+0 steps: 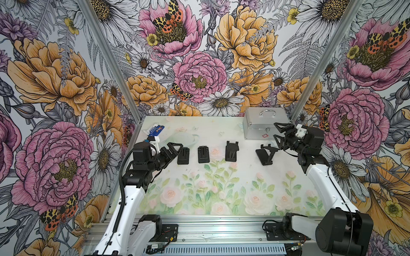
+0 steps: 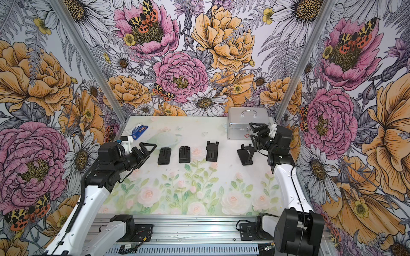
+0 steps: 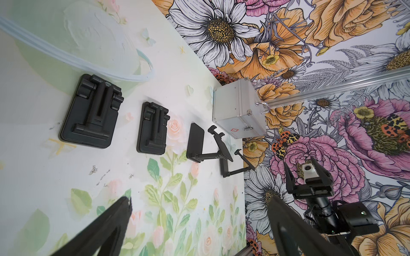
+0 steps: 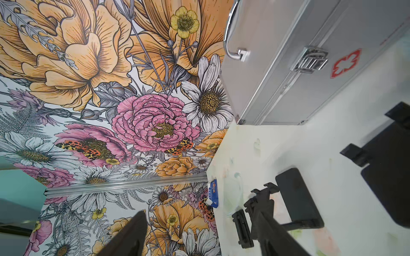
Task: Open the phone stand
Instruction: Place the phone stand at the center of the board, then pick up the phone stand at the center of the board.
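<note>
Four black phone stands lie in a row across the table in both top views. The two on the left (image 1: 183, 156) (image 1: 203, 154) are folded flat. The third stand (image 1: 231, 151) has its back raised. The rightmost stand (image 1: 264, 156) (image 2: 245, 156) is unfolded, with its cradle up on its arm. My right gripper (image 1: 278, 134) (image 4: 199, 219) is open just right of that cradle, with nothing between its fingers. My left gripper (image 1: 176, 153) (image 3: 199, 205) is wide open and empty beside the leftmost folded stand (image 3: 91, 113).
A silver metal case (image 1: 264, 124) with a handle stands at the back right, close behind my right gripper. A blue packet (image 1: 156, 130) lies at the back left. Patterned walls close in the table on three sides.
</note>
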Motion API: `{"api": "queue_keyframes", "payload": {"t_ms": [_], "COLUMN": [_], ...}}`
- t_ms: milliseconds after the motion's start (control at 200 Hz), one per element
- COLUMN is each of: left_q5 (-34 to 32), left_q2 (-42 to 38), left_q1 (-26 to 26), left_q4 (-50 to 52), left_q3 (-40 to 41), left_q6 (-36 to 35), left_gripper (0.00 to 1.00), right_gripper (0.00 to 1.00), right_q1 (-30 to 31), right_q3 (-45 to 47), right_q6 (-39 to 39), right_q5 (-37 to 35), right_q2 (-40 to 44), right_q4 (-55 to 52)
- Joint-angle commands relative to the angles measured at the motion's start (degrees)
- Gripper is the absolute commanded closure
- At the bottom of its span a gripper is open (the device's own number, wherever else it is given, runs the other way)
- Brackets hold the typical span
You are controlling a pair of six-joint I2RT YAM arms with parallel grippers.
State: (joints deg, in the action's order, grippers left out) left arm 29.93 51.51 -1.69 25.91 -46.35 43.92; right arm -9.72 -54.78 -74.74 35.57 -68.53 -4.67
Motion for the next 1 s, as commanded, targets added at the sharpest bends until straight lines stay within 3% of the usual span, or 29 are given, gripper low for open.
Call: {"api": "queue_keyframes", "payload": {"t_ms": [0, 110, 415, 745, 996], "left_q5": [-1.1, -1.8, -5.9, -14.7, -16.1], "left_q2": [0.8, 1.5, 3.1, 0.4, -4.3], "left_q1": [0.1, 0.3, 0.9, 2.0, 4.1], "left_q4": [0.6, 1.9, 13.3, 30.9, 38.2], "left_q3": [-2.3, -4.3, -12.4, -20.4, -21.7], "left_q6": [-2.1, -3.2, -9.2, -13.4, -14.0], "left_gripper": [0.01, 0.01, 0.01, 0.01, 0.01], "right_gripper": [0.19, 0.19, 0.21, 0.23, 0.24], "right_q1": [2.1, 5.9, 24.3, 45.3, 54.7], "right_q3": [-6.2, -13.1, -38.1, -73.6, -96.6], "right_q6": [10.6, 15.3, 30.0, 40.5, 43.9], "right_q5": [-3.6, -6.6, -21.4, -43.2, -54.5], "right_q2": [-1.9, -4.4, -17.4, -42.1, -61.1], "right_q4": [-13.8, -19.4, -37.4, -58.2, -69.9]}}
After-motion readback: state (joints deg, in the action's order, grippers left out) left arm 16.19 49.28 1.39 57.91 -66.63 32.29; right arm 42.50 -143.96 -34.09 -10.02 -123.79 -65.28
